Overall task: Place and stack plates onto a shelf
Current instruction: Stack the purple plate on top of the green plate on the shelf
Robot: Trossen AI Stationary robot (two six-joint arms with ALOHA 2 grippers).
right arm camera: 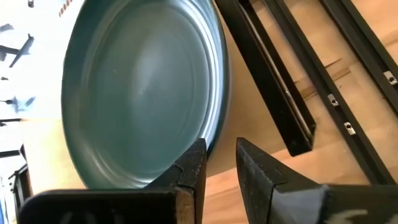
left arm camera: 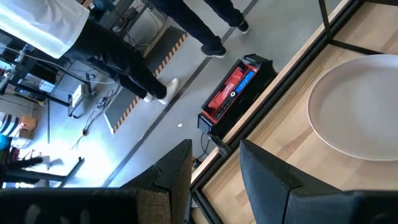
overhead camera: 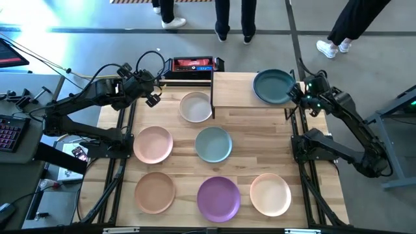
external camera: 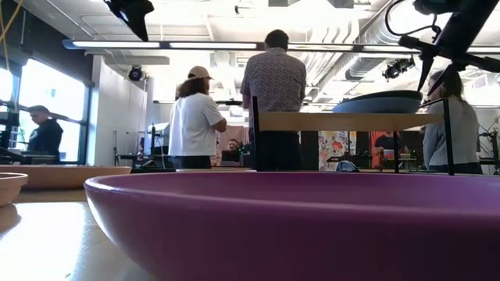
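Observation:
The dark teal plate [overhead camera: 273,86] [right arm camera: 143,87] lies flat on the right half of the light-wood shelf [overhead camera: 234,91] [external camera: 351,121]. My right gripper [overhead camera: 296,91] [right arm camera: 221,146] stands just off that plate's right rim, open by a narrow gap that shows only bare shelf board. My left gripper [overhead camera: 153,96] [left arm camera: 214,149] is open and hovers over the table's far left edge, left of the beige plate [overhead camera: 195,107] [left arm camera: 360,106]. Pink [overhead camera: 153,143], light blue [overhead camera: 213,143], tan [overhead camera: 155,192], purple [overhead camera: 218,198] [external camera: 273,218] and peach [overhead camera: 270,194] plates lie flat on the tabletop. One light blue plate shows.
The shelf's black legs [right arm camera: 273,93] stand beside my right gripper. A red and black box [overhead camera: 192,64] [left arm camera: 233,93] sits past the table's far edge. Several people stand on the floor beyond the table. The shelf's left half [overhead camera: 229,88] shows bare board.

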